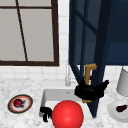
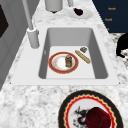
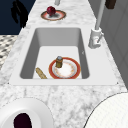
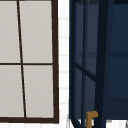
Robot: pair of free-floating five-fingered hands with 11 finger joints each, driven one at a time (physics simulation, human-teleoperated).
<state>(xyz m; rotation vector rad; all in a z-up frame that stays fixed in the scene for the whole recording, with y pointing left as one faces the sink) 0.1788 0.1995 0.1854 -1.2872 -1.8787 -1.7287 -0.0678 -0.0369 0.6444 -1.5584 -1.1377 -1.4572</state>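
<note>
**Two hands, one on the door handle**

Lowest in the front view is one red ball (image 1: 67,114); at its left my left hand (image 1: 45,112) hangs, fingers curled on nothing. Just above, at centre right, my right hand (image 1: 89,91) is at the single brass handle (image 1: 88,75), fingers stretched out, of the open blue cabinet door (image 1: 86,50). Two plates flank the sink (image 1: 50,96): fruit plate (image 1: 20,103) left, white plate (image 1: 117,111) right. Farthest, one window (image 1: 27,32).

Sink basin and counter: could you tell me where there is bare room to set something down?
The basin's far half is bare, beyond the red-rimmed plate carrying a jar. Marble beside the near patterned plate is free. The basin's near floor is crowded: plate, jar, breadstick.
</note>
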